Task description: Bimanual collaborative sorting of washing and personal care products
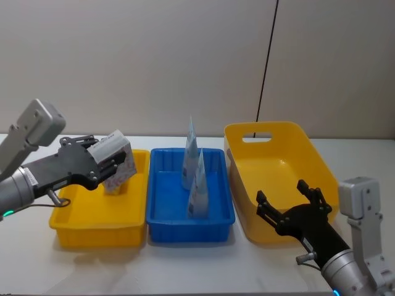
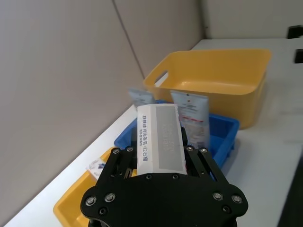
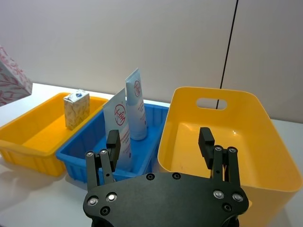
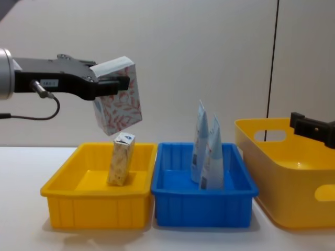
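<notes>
A worktop (image 1: 37, 265) carried three containers in a row: a small yellow tray (image 4: 94, 212) toward its left edge, a blue tray (image 4: 204, 209) in the middle, and a large yellow bin (image 4: 293, 209) toward its right edge.

The left pincer (image 4: 112, 81) hung above the small yellow tray, closed on a white cardboard box (image 4: 119, 99) printed with red leaves. The box was tilted and clear of the tray. A second box (image 4: 121, 159) stood in that tray just below it. Two pale-blue tubes (image 4: 199, 141) stood upright in the blue tray, close together.

The right pincer (image 1: 284, 192) was spread wide and empty near the front rim of the large yellow bin, which looked empty.

The box looked light and stiff, though thin card would probably dent under a hard squeeze. Gripping across two flat opposite faces, as here, seemed the sound hold. The tubes looked soft and smooth, likely to flex at the thin flat top, so the fuller lower body would likely be the better place to grip.
</notes>
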You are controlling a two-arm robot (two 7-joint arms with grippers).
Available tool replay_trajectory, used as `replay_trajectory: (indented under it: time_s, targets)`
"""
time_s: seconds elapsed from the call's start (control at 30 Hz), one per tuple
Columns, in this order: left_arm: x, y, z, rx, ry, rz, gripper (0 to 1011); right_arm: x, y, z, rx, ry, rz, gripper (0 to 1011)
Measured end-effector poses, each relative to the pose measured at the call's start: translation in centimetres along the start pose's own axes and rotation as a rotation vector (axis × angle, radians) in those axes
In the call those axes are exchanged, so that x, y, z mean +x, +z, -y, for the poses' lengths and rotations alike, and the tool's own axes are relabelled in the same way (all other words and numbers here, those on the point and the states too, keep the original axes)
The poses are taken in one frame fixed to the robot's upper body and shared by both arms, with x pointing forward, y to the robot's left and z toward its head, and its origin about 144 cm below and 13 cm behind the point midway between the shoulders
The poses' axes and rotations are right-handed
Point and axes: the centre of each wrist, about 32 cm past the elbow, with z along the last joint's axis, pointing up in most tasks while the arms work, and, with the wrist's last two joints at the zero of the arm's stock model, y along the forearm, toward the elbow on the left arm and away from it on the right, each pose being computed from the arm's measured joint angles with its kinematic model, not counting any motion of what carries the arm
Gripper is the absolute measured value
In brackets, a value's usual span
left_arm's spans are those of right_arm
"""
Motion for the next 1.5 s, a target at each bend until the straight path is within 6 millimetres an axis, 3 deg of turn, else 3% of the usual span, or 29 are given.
replay_trajectory:
  time_s: [0.93, 1.5]
  targets:
    - [3.1, 2.9, -1.2, -0.130, -0.451, 0.084, 380, 0.0, 0.0, 0.0, 0.000, 0.000, 0.000, 1000]
    - [3.0, 1.5, 0.8, -0.238, -0.670, 0.054, 380, 0.0, 0.0, 0.0, 0.000, 0.000, 0.000, 1000]
